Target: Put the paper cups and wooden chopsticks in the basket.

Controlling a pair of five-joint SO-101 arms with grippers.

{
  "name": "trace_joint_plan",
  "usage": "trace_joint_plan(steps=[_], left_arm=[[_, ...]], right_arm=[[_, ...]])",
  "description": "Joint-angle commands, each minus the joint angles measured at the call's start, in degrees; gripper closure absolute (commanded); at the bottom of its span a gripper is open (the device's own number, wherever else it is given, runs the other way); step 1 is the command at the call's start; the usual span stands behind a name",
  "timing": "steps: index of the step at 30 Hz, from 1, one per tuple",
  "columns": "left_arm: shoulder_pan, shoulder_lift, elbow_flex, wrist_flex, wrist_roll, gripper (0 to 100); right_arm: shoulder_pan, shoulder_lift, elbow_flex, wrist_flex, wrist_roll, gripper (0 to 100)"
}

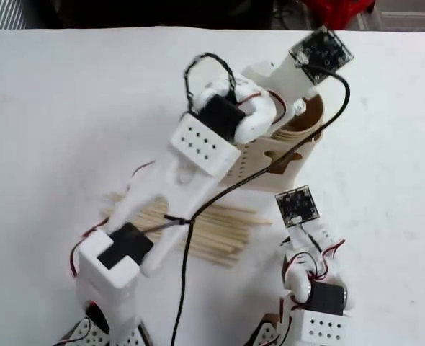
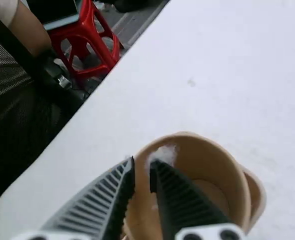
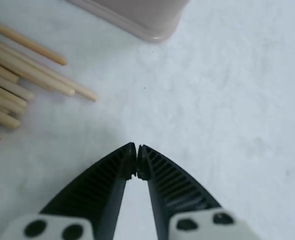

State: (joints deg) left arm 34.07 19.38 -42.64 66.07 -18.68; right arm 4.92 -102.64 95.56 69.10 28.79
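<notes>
My left gripper (image 2: 141, 170) is over the basket (image 1: 270, 162), shut on the rim of a tan paper cup (image 2: 212, 165). That cup sits nested in a second cup whose rim (image 2: 255, 192) shows beside it. The stacked cups (image 1: 307, 121) stand inside the basket at the back of the table. A pile of wooden chopsticks (image 1: 220, 231) lies on the table in front of the basket. My right gripper (image 3: 137, 160) hangs shut and empty just above the white table, between the chopstick ends (image 3: 27, 75) and a corner of the basket (image 3: 137, 17).
The left arm (image 1: 162, 194) stretches across the chopstick pile, its black cable (image 1: 187, 252) draped over it. The right arm (image 1: 310, 281) stays near the front edge. Past the table's far edge stands a red stool (image 2: 87, 40).
</notes>
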Motion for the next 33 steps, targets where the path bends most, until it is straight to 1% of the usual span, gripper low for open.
trace_joint_plan(steps=[1,4,6,8,11,13,16,18,20,25,29,33], left_arm=[[-1.45,-7.16,-12.84,6.68,-0.53,93],[-4.44,-9.98,-19.69,15.03,-0.44,93],[-8.57,-11.21,-22.07,21.27,-0.18,93],[-13.85,-11.91,-22.77,27.52,-0.09,93],[-24.04,-11.56,-22.42,36.75,0.09,93],[-32.13,-11.03,-16.70,36.40,2.37,93],[-41.98,-9.63,-4.92,35.69,13.19,93],[-45.76,-8.04,4.31,34.20,19.16,93],[-47.60,-6.29,13.45,31.12,21.63,93],[-48.57,-5.32,35.25,15.56,24.18,93],[-48.31,-5.32,45.45,5.71,26.37,93],[-49.89,-5.32,52.22,-2.73,26.73,93]], right_arm=[[-0.40,-0.66,-0.35,-1.36,0.53,97.9],[-0.40,-0.66,-0.26,-1.36,0.53,97.9],[-0.40,-0.66,-0.26,-1.36,0.53,97.9],[-0.40,-0.66,-0.26,-1.36,0.53,97.9],[-0.40,-0.66,-0.18,-1.36,0.53,97.5],[-0.40,-0.66,-0.18,-1.36,0.53,97.4],[-0.40,-0.66,-0.26,-2.77,0.97,97.4],[-0.40,-0.57,-0.53,-2.86,5.80,97.4],[-0.40,-0.57,-0.62,-3.21,9.93,97.6],[-0.48,-0.13,-4.48,-1.19,10.46,97.4],[-7.16,-0.04,-11.87,4.00,10.55,97.4],[-15.08,4.35,-17.85,4.09,10.37,97.4]])
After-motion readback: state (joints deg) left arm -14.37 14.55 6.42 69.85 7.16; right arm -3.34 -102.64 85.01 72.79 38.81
